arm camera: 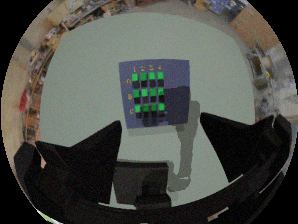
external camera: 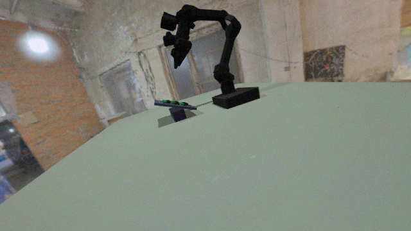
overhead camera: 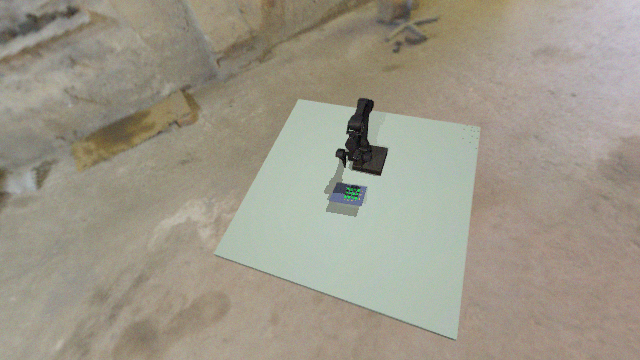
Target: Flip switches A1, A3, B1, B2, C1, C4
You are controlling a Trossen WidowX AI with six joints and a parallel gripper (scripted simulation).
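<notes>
Jaws wide apart, nothing between them; gripper hangs well above the panel. Panel sits tilted on a block, out in front of the arm's base. Wrist view has the whole grid in frame between the fingers: rows A–C, columns 1–4, green on each switch, arm shadow beside column 4. Green shades differ from switch to switch, but I can't tell which ends are up, so no call on how many are flipped. My read: either pre-press or between presses, no contact now. Next: close the fingers to a narrow tip, line up over a target's raised end, push down, lift straight off. Risk: spread fingers or a sideways drift could catch a neighbour, A2 or B3 say.
</notes>
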